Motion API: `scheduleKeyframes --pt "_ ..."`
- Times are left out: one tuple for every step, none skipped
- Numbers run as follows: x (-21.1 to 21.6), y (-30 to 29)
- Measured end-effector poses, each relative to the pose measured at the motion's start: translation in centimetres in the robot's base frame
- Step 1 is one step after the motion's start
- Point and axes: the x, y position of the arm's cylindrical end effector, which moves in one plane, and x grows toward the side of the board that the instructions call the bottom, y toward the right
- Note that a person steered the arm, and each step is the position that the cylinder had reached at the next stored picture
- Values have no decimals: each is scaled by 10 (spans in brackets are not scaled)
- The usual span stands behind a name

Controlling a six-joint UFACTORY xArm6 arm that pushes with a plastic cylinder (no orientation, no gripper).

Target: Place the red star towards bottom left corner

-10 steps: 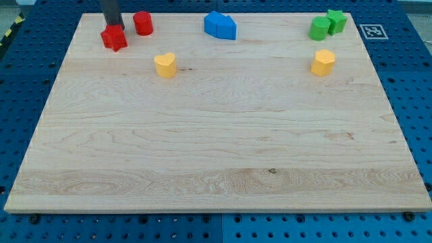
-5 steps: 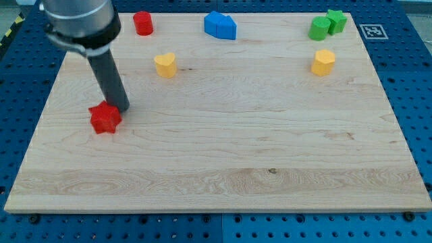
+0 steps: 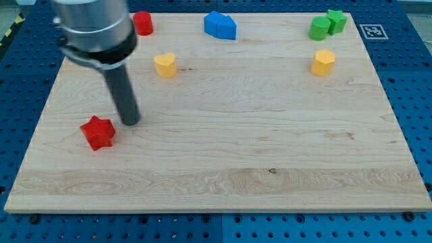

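The upper part of the arm is blurred and cut off by the view's top edge, so only its grey housing and the dark rod below it can be read; my tip [image 3: 130, 123] shows clearly, a bare rod end with nothing that opens or closes, resting on the table [image 3: 223, 182] and holding nothing. Nearest the view's bottom, on the table's left side and roughly halfway between its top left and bottom left corners, lies the red star [image 3: 98, 132]. It sits just to the view's left of my tip and slightly lower; a thin strip of wood seems to separate the two, though I cannot tell for sure whether they touch. Farther up, a yellow heart-like block [image 3: 165, 65] lies up and to the right of the rod, and another yellow block [image 3: 323, 62] lies near the right edge at about the same height. Along the top edge, a red cylinder [image 3: 142, 23] is partly hidden behind the arm's housing near the top left corner, two blue blocks [image 3: 221, 25] touch each other at the middle with shapes hard to separate, and a green pair [image 3: 327, 24] sits near the top right corner.
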Motion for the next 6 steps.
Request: scheduleKeyframes --pt "9 -24" --pt "9 -24" --pt "22 -30" --pt "49 -37" --pt "68 -46" --pt "70 -32"
